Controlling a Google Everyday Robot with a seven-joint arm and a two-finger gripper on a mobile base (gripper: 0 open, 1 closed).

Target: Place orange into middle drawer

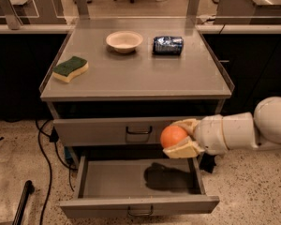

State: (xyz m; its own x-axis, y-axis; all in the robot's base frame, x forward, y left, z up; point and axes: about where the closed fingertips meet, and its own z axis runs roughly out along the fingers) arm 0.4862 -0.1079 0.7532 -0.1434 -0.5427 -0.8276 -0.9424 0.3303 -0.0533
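Gripper (177, 138) is clamped on the orange (172, 135), one pad over it and one under. The arm comes in from the right of the middle drawer (114, 178). The orange hangs above the drawer's right half, toward its back, level with the closed drawer front (98, 129) above it. Its shadow lands on the drawer floor, right of centre. The drawer is pulled out, with nothing on its floor but that shadow.

The orange is round, so there's no axis to line up. Judgement: go straight down, maybe slightly toward the drawer's front lip, and release low so it doesn't roll.

Well above the drawer, on the cabinet top (140, 76): sponge (70, 68), bowl (124, 41), dark can (167, 45), all out of the path. Cables (44, 144) lie left of the drawer on the speckled floor.
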